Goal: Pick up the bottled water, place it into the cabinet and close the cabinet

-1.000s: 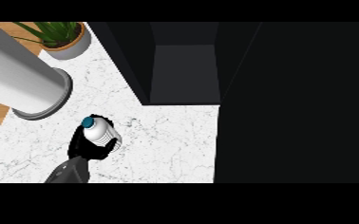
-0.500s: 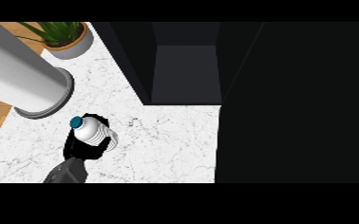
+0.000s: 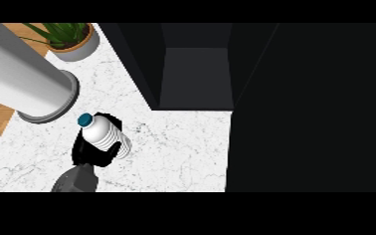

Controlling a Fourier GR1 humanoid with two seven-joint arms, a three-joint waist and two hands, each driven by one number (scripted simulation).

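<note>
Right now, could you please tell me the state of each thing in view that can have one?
bottled water: capped, held by the left hand, outside the cabinet.
left hand: shut on the bottled water.
cabinet: open, bottle not yet inside.
potted plant: upright on the counter.
grey cylinder: standing on the counter, near the plant.

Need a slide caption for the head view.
Left robot hand holds the bottled water over the marble counter, left of the open cabinet.
</note>
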